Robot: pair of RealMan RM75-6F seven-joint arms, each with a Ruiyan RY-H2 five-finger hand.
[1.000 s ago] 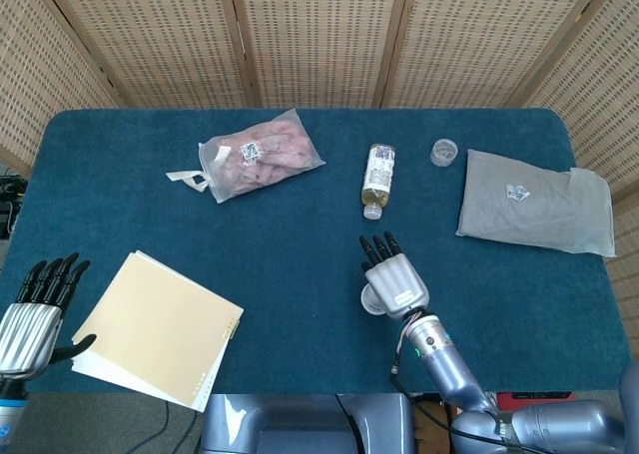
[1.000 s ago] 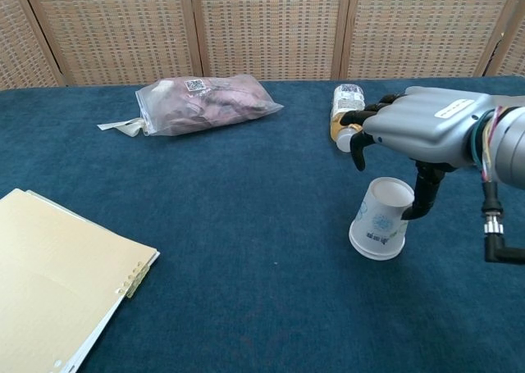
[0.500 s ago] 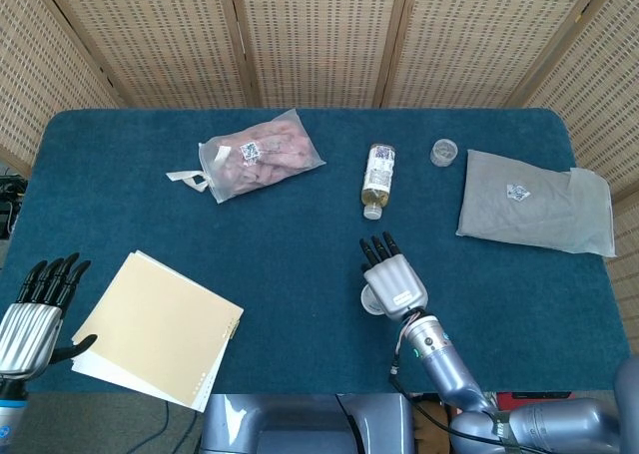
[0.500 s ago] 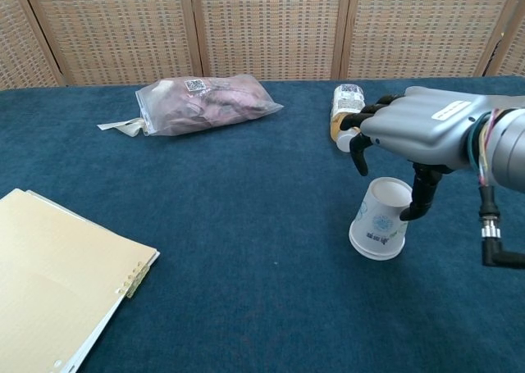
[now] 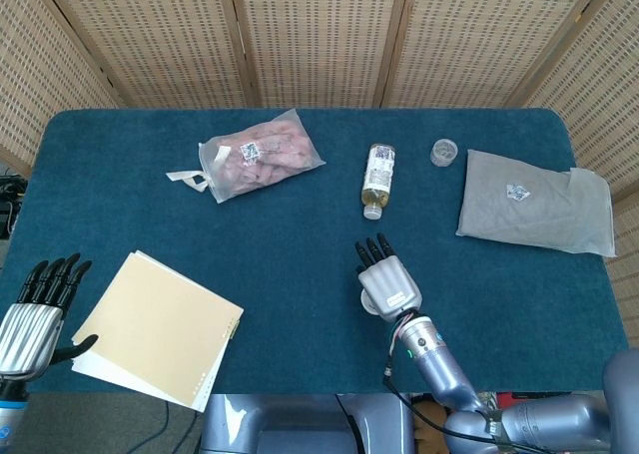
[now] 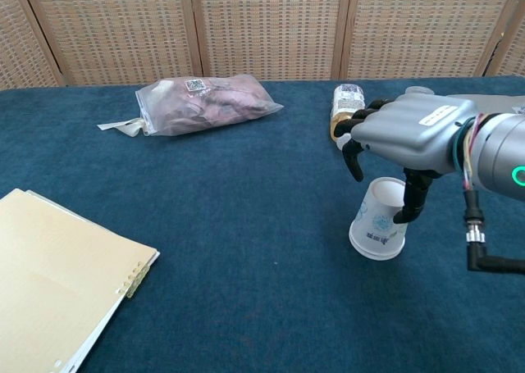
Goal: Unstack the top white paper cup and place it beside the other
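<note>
We see the white paper cup stack (image 6: pixel 378 229) standing upside down on the blue worktop (image 6: pixel 246 225), its open mouth turned down, its printed side toward the chest camera. It sits in the right half of the worktop, well in front of the small bottle (image 5: pixel 377 180). In the head view only a sliver of the cup (image 5: pixel 367 301) shows past the hand that covers it.

Our right hand (image 6: pixel 410 131) is directly over the cup, palm down, with its dark fingers (image 6: pixel 353 156) curled downward past the far side of the cup. The thumb (image 6: pixel 413 194) reaches down and seems to touch the cup's wall on the right side, though we cannot tell from either view whether the cup is actually gripped or only brushed. From above, the right hand (image 5: pixel 387 282) points away from the robot's body, toward the bottle.

Our left hand (image 5: pixel 38 309) stands at the near left corner, above the worktop, its fingers apart and extended, holding nothing. It shows only in the head view.

Just beside the left hand lies a tan notebook (image 5: pixel 160 326) over some white sheets. Farther back, a clear bag of pinkish items (image 5: pixel 258 153) lies left of the bottle. To the right of the bottle stands a small clear container (image 5: pixel 444 153), and beside that lies a folded grey cloth (image 5: pixel 534 203) in a clear wrapper. A woven screen (image 5: pixel 319 35) stands behind the worktop.
</note>
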